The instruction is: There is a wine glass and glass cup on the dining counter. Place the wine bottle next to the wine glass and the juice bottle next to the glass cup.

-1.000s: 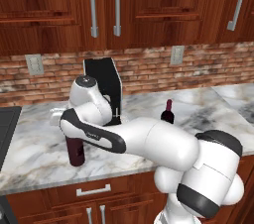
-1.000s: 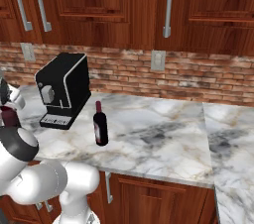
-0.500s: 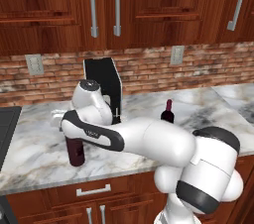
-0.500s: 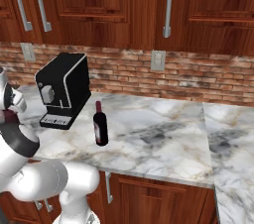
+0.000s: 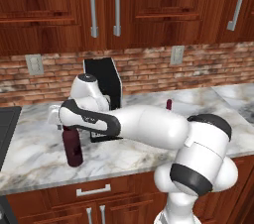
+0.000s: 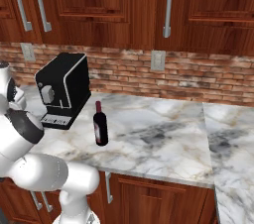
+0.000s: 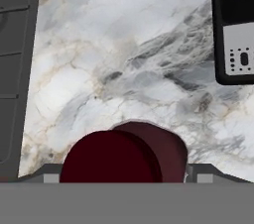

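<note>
The juice bottle (image 5: 73, 149), stout and dark maroon, stands upright on the marble wall counter (image 5: 30, 153) at the left. My gripper (image 5: 64, 125) comes down over its top. In the hand view the wide dark-red cap (image 7: 111, 157) lies between my fingertips (image 7: 50, 174), which stand wide apart, so the gripper is open around it. The wine bottle (image 6: 100, 126), slim and dark with a label, stands further right on the same counter; in the left base view its neck (image 5: 169, 104) pokes up behind my arm. The wine glass, glass cup and dining counter are out of view.
A black coffee machine (image 6: 62, 89) stands against the brick wall just behind the juice bottle, its front panel (image 7: 233, 25) close by in the hand view. A dark cooktop (image 5: 6, 124) borders the counter on the left. Wooden cabinets hang overhead.
My arm has shifted slightly over the juice bottle. Both bottles stand where they were.
</note>
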